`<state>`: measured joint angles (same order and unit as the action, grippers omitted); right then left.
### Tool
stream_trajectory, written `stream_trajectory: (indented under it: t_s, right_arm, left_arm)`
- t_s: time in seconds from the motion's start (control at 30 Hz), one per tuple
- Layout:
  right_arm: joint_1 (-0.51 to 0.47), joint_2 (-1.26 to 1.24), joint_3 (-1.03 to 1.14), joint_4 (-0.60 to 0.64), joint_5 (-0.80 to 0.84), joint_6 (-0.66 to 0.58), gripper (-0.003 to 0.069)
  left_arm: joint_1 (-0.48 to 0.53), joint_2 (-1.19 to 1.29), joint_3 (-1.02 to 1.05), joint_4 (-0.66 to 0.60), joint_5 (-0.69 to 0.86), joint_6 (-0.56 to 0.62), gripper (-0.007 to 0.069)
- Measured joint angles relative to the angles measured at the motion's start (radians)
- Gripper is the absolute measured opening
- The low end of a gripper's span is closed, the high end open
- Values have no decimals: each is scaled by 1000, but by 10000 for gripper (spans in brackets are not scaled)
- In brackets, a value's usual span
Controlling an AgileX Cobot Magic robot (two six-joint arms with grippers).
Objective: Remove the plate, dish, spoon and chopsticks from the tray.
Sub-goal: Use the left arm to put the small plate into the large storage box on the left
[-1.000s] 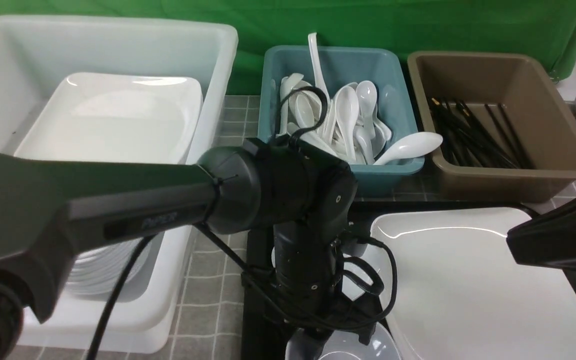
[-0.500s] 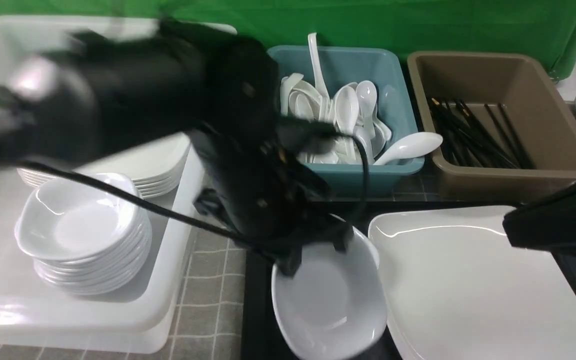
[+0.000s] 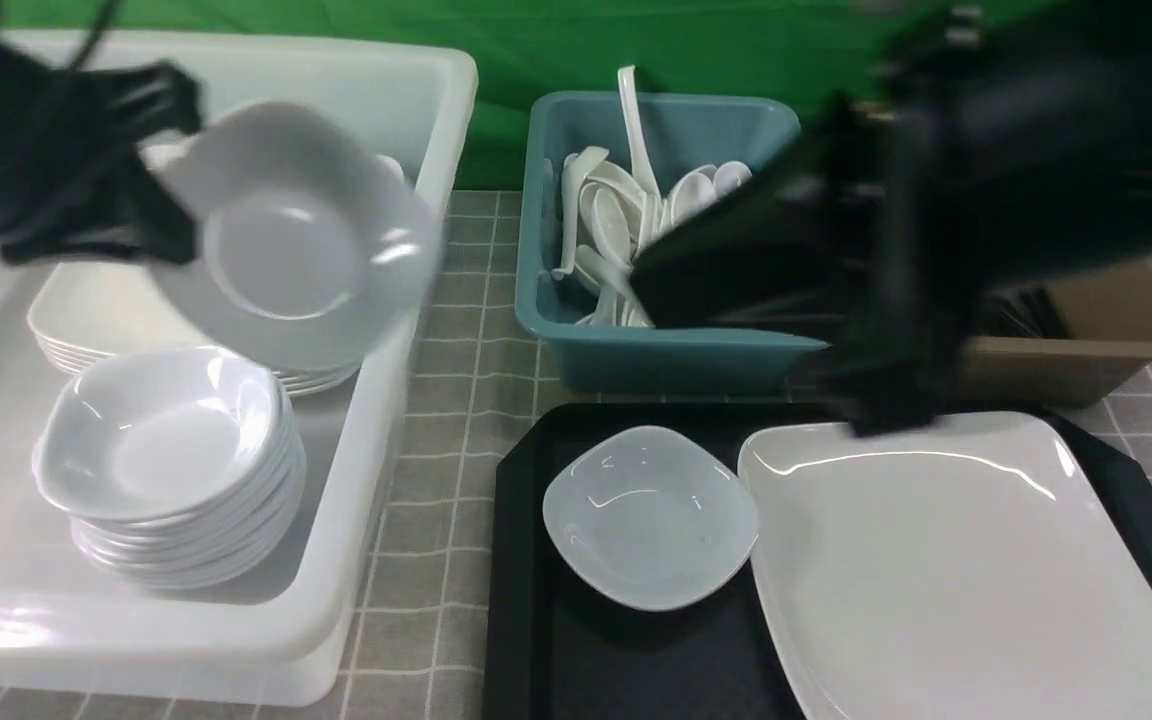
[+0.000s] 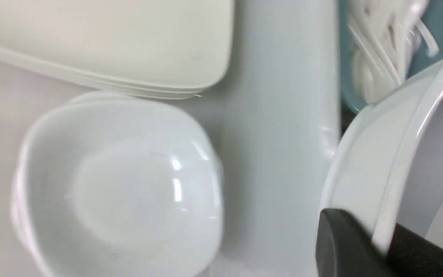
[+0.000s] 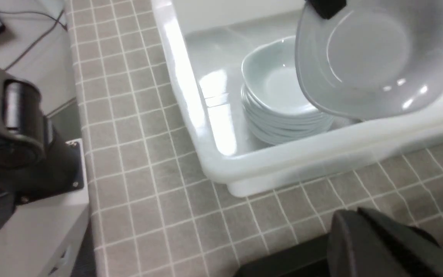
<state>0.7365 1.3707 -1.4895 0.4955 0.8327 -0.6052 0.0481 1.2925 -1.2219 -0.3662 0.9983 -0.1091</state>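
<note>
My left gripper [image 3: 168, 165] is shut on the rim of a small deep white dish [image 3: 291, 240] and holds it tilted above the white tub [image 3: 416, 330]. The left wrist view shows its jaws [image 4: 383, 240] clamped on that dish's rim [image 4: 406, 146]. The dish also shows in the right wrist view [image 5: 375, 57]. The black tray [image 3: 526, 600] carries a second small dish [image 3: 651, 515] and the large white plate [image 3: 956, 570]. My right gripper [image 5: 354, 219] is shut and empty, blurred, above the tray's far edge [image 3: 886, 400]. No spoon or chopsticks show on the tray.
In the white tub stand a stack of small dishes [image 3: 161, 450] and a stack of plates [image 3: 86, 320]. A teal tub [image 3: 656, 350] holds several spoons. A brown tub [image 3: 1116, 330] is mostly hidden behind my right arm. Grey checked cloth covers the table.
My left arm has lifted a dish off the tray and carried it left over the white tub. My right arm has swung up and across the teal and brown tubs.
</note>
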Motion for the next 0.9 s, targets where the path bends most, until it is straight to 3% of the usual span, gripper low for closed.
stream_trajectory:
  t_s: [0.2, 0.43, 0.57, 0.6, 0.63, 0.7, 0.8, 0.9]
  right_arm:
    - [106, 180, -166, -75, -11, 83, 23]
    - [143, 268, -240, -79, 0, 92, 23]
    - [144, 272, -241, -88, 4, 93, 23]
    - [144, 272, -241, -88, 4, 93, 23]
    - [144, 272, -241, -94, 6, 93, 23]
    - [144, 272, -241, -109, 17, 93, 23]
    - [145, 267, -242, -202, 50, 143, 25]
    - [145, 247, -242, -404, 116, 268, 27]
  left_arm:
    - [144, -12, 191, -71, -92, 35, 36]
    - [161, -9, 297, -79, -201, 51, 48]
    - [161, -3, 305, -17, -242, 31, 181]
    - [161, -3, 305, -17, -242, 31, 181]
    - [161, -3, 305, -5, -244, 28, 254]
    - [161, -3, 305, 5, -243, 28, 323]
    - [161, -9, 285, 55, -198, 28, 423]
    - [161, -41, 216, 186, -123, -18, 474]
